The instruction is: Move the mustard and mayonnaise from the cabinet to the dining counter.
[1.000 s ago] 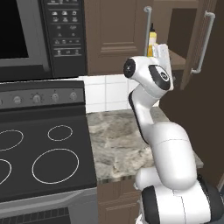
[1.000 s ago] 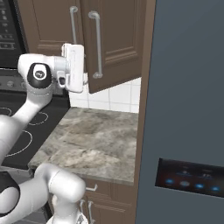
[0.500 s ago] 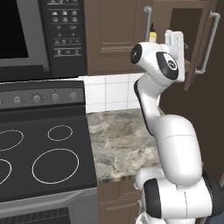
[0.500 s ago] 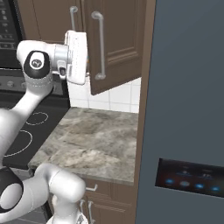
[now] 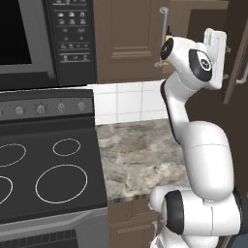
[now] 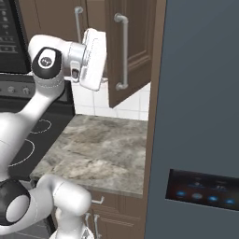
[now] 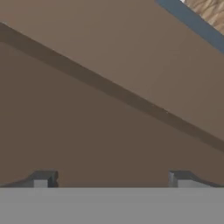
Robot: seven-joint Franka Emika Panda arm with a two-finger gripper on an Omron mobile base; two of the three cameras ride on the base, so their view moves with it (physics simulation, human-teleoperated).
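The cabinet (image 5: pixel 128 38) is a dark brown wall unit, and its right door (image 6: pixel 133 51) with a long silver handle (image 6: pixel 123 51) stands swung open. My arm is raised and its white hand (image 5: pixel 215 46) sits at the cabinet's opening, just left of the open door (image 6: pixel 93 58). In the hand view my gripper (image 7: pixel 111 181) is open, its fingertips (image 7: pixel 41 180) wide apart with nothing between them, facing plain brown cabinet panels. A sliver of yellow, the mustard (image 5: pixel 167 37), peeks out behind my upper arm. The mayonnaise is hidden, and the dining counter is out of view.
A small marble worktop (image 5: pixel 140 155) lies below the cabinet, backed by white tiles (image 5: pixel 123 101). The black stove (image 5: pixel 48 169) and microwave (image 5: pixel 72 38) are to the left. The tall grey fridge (image 6: pixel 200 116) closes off the right side.
The arm has risen, and the hand has swung up and to the right, closer to the cabinet opening. The jaws have stayed wide apart.
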